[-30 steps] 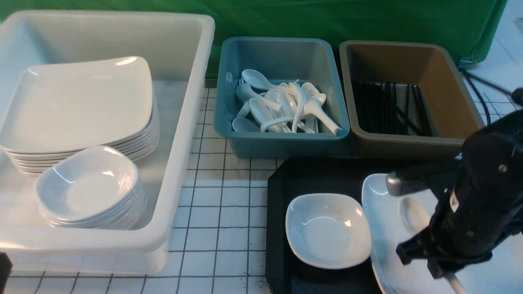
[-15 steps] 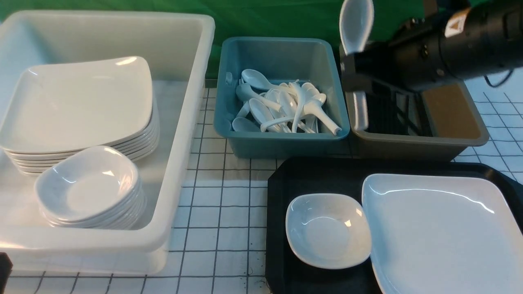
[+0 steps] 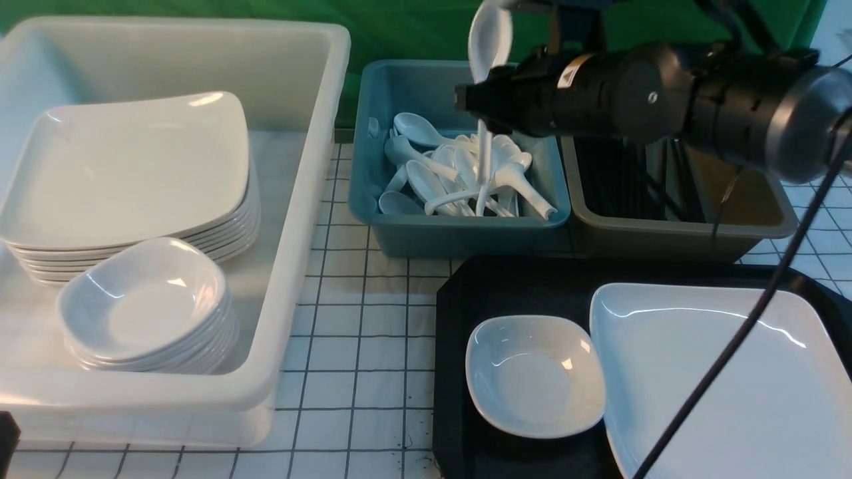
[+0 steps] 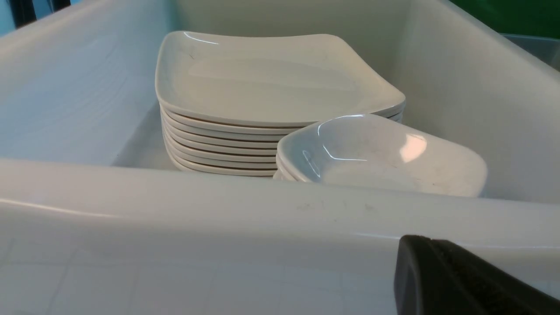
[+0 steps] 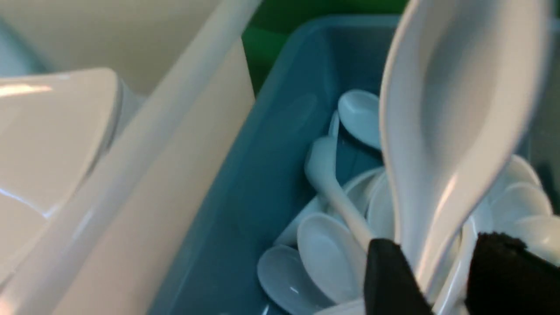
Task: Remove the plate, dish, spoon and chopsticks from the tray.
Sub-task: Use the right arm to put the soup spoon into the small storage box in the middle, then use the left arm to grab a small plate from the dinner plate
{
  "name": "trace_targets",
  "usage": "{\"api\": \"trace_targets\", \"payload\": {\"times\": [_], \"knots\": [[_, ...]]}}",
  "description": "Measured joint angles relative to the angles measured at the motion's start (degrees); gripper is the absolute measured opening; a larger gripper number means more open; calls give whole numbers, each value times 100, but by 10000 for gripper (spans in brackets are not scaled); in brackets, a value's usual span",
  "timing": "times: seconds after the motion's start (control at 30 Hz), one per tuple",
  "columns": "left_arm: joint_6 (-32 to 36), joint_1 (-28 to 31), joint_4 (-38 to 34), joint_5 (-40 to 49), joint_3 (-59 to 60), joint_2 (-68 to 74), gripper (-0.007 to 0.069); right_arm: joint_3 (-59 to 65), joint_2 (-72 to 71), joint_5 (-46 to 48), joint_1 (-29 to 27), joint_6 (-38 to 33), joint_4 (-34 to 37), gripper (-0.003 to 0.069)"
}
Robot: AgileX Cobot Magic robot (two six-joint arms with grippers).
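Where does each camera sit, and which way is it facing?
Front: between the arms, facing forward over tray, white tub and blue bin; right gripper shows, clamping the spoon.
Left wrist: on the left arm, facing the white tub's stacked plates; left gripper partly shows.
Right wrist: on the right arm, facing the blue bin past the spoon; both fingers show.
Shared: front and right wrist both show the spoon above the blue bin.

Your right gripper (image 5: 442,275) pinches the spoon (image 5: 455,109) by its handle; behind it sits the blue bin (image 5: 262,175) of white spoons (image 5: 323,258).
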Motion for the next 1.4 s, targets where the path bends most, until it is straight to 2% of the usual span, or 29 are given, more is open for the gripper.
{"api": "trace_targets", "payload": {"times": [0.1,0.2,0.27,0.33,0.4,0.43,0.5,0.63,0.73,0.9,1.17,1.4], "knots": [[0,0,0,0,0,0,5,0,101,314,0,64,12,394],[0,0,0,0,0,0,5,0,-57,782,0,43,18,377],[0,0,0,0,0,0,5,0,-177,1079,0,-44,18,347],[0,0,0,0,0,0,5,0,-677,1982,0,-419,18,230],[0,0,0,0,0,0,5,0,-1088,2634,0,-703,18,144],[0,0,0,0,0,0,5,0,-1136,2706,0,-736,18,134],[0,0,0,0,0,0,5,-6,-1749,3692,0,-1214,18,38],[0,0,0,0,0,0,5,-22,-2539,5185,0,-1678,3,30],[0,0,0,0,0,0,5,50,-3007,5713,0,-1783,-57,30],[0,0,0,0,0,0,5,429,-3762,5889,0,-1742,-112,30],[35,0,25,0,0,0,5,1975,-5513,6003,0,-1579,-118,30],[173,0,200,0,0,0,5,3297,-7776,5805,0,-1438,-135,33]]}}
